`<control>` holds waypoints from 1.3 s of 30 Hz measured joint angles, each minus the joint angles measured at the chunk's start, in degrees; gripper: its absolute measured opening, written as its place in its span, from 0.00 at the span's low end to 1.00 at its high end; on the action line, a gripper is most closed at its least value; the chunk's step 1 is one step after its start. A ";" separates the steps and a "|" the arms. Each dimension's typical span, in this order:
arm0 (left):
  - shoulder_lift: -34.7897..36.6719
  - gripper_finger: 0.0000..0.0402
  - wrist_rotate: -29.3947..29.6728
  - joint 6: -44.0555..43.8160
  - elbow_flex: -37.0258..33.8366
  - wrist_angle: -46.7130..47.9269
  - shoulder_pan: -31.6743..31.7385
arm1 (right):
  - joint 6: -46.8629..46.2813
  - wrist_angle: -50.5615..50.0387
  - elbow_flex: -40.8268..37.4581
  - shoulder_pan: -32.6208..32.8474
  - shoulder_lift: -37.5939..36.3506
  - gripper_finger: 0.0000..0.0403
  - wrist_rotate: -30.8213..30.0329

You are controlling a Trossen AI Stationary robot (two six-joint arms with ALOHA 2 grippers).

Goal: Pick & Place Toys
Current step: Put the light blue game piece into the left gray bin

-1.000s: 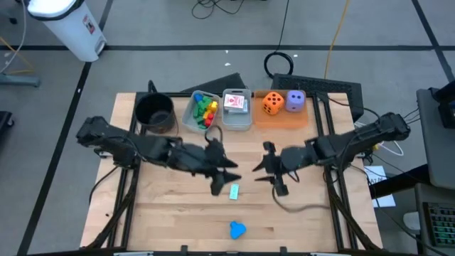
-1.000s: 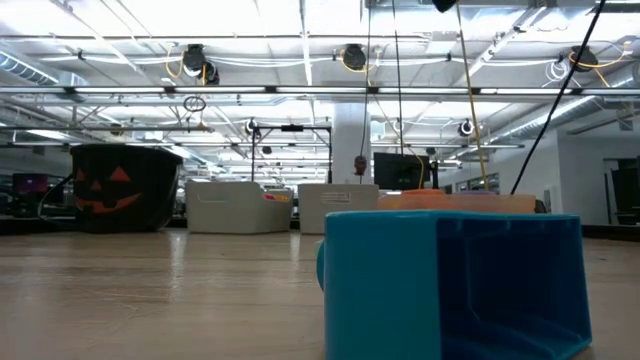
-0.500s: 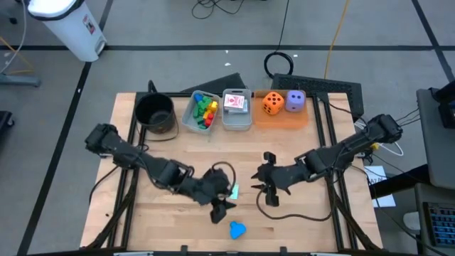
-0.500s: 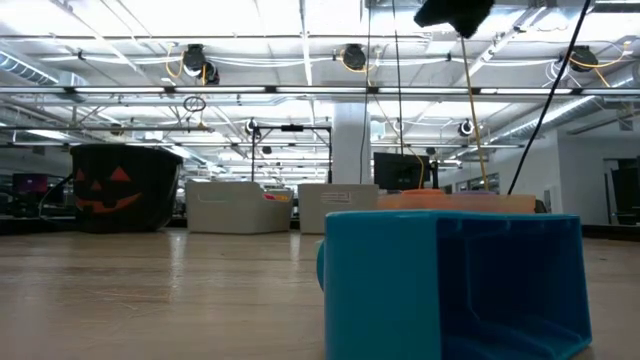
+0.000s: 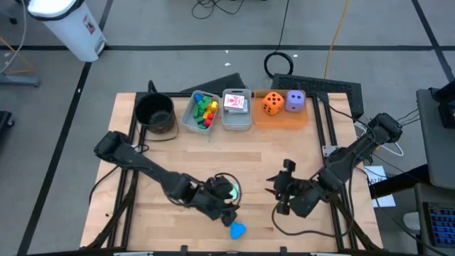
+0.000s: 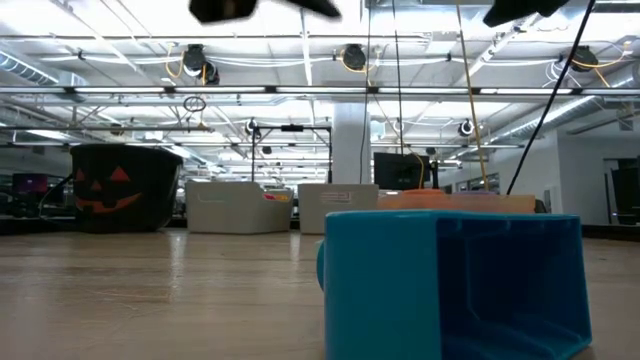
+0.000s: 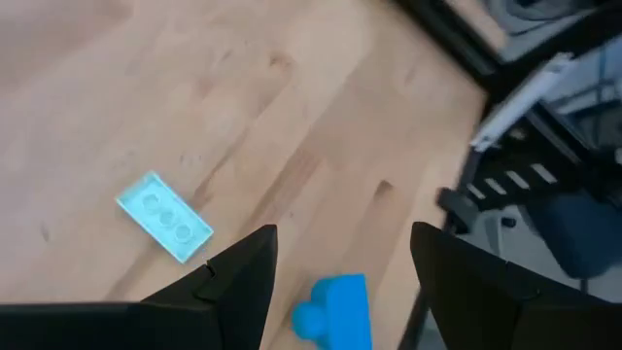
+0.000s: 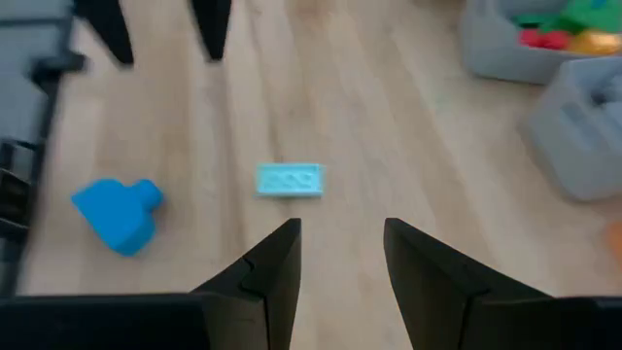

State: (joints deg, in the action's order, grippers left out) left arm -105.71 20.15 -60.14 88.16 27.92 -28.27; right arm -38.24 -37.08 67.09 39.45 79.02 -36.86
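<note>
most of the sorting looks done. the colored blocks (image 5: 203,109) sit in the clear bin (image 5: 190,119), the playing cards (image 5: 235,103) in the bin beside it, and the orange die (image 5: 272,104) and purple die (image 5: 296,101) on the orange tray (image 5: 281,116) at the far edge of the counter (image 5: 284,146). two toys are left loose near the front edge: a thin light-blue plate (image 7: 164,216) and a chunky blue block (image 5: 237,230), near each other but apart.

my left gripper (image 7: 335,262) hangs over that pair, fingers spread and empty, the blue block showing between them. my right gripper (image 8: 340,258) waits off to the side over bare wood, fingers parted with nothing between them, facing the same two pieces.

from above, my left arm covers most of the light-blue plate. the low view is filled by the blue block and shows only the tips of both grippers' fingers. i can't count the cards, nor see what the black pot (image 5: 156,112) holds.
</note>
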 joint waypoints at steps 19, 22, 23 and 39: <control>-11.29 0.60 -9.99 -22.91 0.02 4.19 11.61 | 0.01 -15.05 0.00 1.60 -0.02 0.35 -0.96; -12.10 0.60 -11.50 -22.89 0.04 5.43 12.61 | 4.45 -13.71 0.00 1.55 -0.02 0.35 -0.46; -12.31 0.60 -11.40 -22.56 0.01 6.06 12.67 | 7.91 -12.70 0.00 1.55 -0.02 0.35 0.44; 12.31 0.60 9.97 -5.61 0.00 13.02 9.04 | 37.17 13.04 -0.02 -19.57 1.35 0.35 41.64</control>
State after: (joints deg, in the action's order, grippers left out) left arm -93.40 30.12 -65.75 88.16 40.94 -19.23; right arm -1.08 -24.05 67.07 19.88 80.38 4.78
